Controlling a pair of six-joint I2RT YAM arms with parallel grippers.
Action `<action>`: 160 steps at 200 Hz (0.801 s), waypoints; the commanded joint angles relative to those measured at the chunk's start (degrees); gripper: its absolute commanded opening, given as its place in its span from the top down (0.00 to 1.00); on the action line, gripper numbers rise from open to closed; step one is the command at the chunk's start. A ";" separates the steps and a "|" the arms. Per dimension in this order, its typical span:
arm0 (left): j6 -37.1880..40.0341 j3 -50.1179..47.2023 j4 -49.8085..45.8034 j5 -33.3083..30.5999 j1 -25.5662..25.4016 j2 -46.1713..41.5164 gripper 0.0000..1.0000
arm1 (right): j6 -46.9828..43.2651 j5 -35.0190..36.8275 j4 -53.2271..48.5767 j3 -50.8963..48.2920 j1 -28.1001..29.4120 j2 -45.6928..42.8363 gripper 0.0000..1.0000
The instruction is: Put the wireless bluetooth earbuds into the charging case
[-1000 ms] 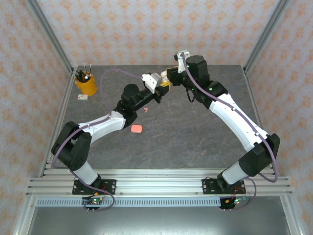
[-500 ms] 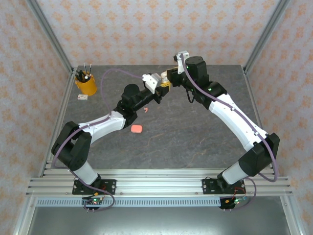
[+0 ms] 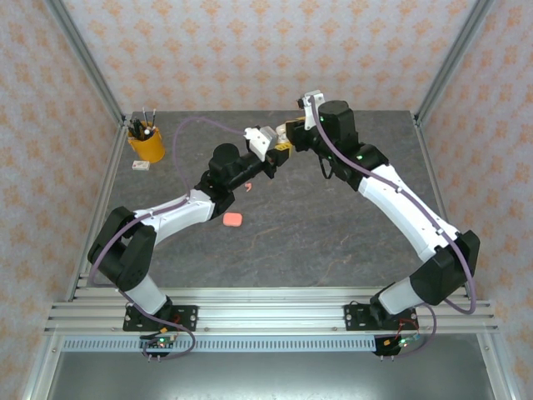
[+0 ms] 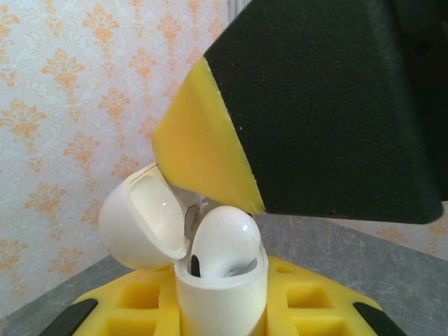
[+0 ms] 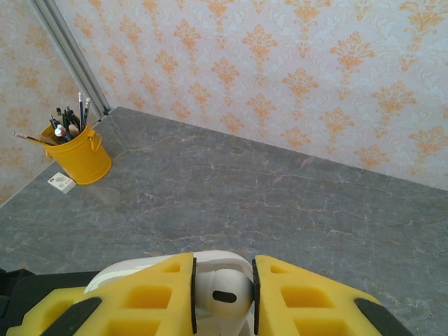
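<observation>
left gripper clamps the open white case, right gripper is pinching a white earbud into it, pink earbud to go.

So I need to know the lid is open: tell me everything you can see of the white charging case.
The white charging case is smooth, glossy plastic with rounded corners. It stands upright, its lower body clamped in the left gripper between yellow fingers. Its lid is swung open and tilted back, the pale hollow inside showing. A white earbud sits in its mouth, pinched by the right gripper.
</observation>
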 commanded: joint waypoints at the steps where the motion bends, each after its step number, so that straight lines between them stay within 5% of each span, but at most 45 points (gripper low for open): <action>1: 0.00 2.04 3.32 0.10 -0.44 -0.81 1.00 | -0.89 -2.22 -0.68 -1.04 0.18 -1.43 0.76; 160: 0.48 2.13 3.07 0.27 -0.43 -1.61 1.00 | -3.59 1.86 0.95 -2.49 0.20 -1.28 0.78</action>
